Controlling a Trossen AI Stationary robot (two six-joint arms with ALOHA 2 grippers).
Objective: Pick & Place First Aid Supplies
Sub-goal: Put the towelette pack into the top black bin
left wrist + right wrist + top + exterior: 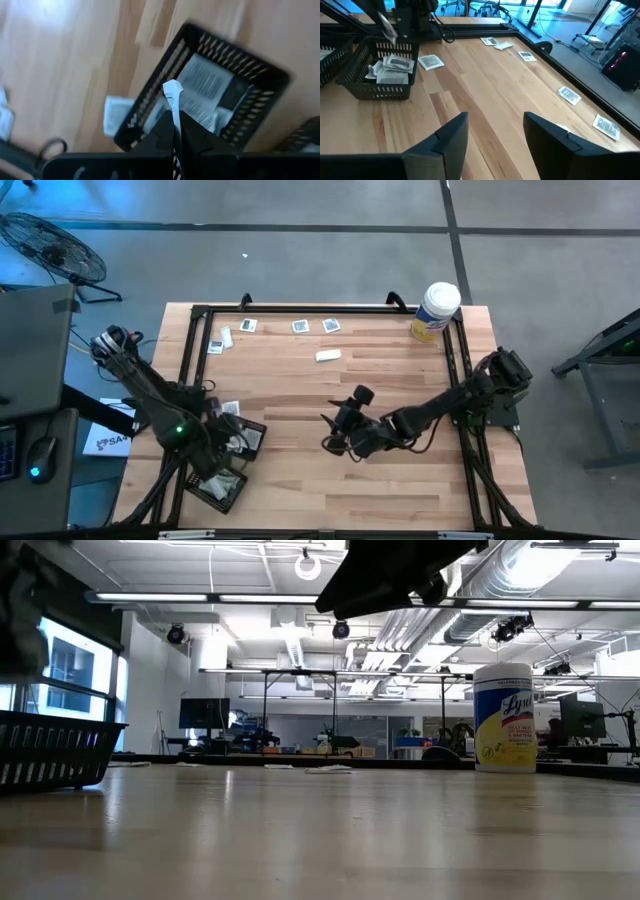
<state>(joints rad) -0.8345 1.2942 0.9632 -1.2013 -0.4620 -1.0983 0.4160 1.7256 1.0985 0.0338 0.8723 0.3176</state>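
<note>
First aid supplies lie scattered: small packets along the table's far edge (pixel 300 327), one white strip wrapper (pixel 328 356) nearer the middle, and several inside a black mesh tray (pixel 270 82) at the near left. My left gripper (pixel 176 131) hovers over that tray, shut on a narrow white strip packet (pixel 172 97). One square packet (pixel 116 116) lies on the wood just outside the tray's wall. My right gripper (pixel 495 122) hangs open above the middle of the table (pixel 328 432), nothing between its fingers. My left gripper pinches the white strip packet between its two fingers, near the strip's lower part (pixel 175 119). The fingers slant downward from above. The strip's free end (pixel 171 89) sticks out past the fingertips, lifted clear above the tray.
A white canister with a yellow label (pixel 435 310) stands at the far right corner. A second black tray (pixel 222 488) sits at the near left edge beside the first (pixel 250 438). A black frame rail (pixel 320 308) runs round the table. Bare wood spreads across the middle and near right.
</note>
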